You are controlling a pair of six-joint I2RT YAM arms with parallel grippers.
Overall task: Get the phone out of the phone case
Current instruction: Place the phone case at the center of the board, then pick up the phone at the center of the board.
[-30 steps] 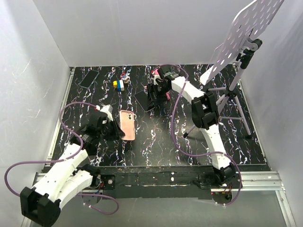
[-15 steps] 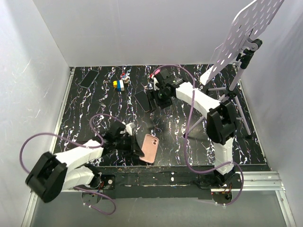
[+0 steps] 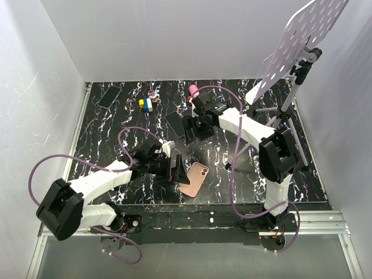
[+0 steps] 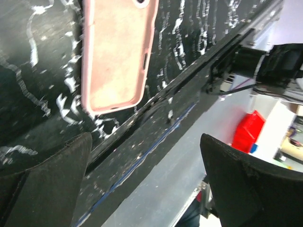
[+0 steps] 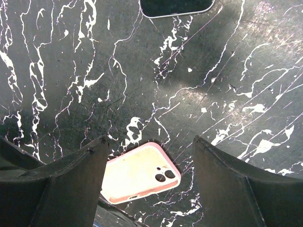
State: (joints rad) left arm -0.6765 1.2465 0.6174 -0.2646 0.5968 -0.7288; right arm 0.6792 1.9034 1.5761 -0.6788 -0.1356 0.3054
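Observation:
The pale pink phone case [image 3: 195, 178] lies open side up on the black marbled table near its front edge. It also shows in the left wrist view [image 4: 116, 52] and the right wrist view [image 5: 137, 177]. Dark lens circles show at its corner; the phone itself is out of the case. My left gripper [image 3: 179, 170] sits just left of the case, open, its fingers apart with nothing between them [image 4: 147, 175]. My right gripper [image 3: 196, 128] hovers open farther back, looking down on the case between its fingers [image 5: 151, 184].
A bare black phone [image 3: 176, 123] lies beside the right gripper, its edge showing in the right wrist view [image 5: 175, 5]. Another black phone [image 3: 108, 96], small coloured blocks [image 3: 145, 104] and a pink object [image 3: 193, 89] sit at the back. A tripod stand [image 3: 285, 119] stands right. The table's front edge [image 4: 189, 80] runs close to the case.
The left arm carried the pink case right and toward the front edge, then its gripper opened and let it go. The right gripper shifted slightly.

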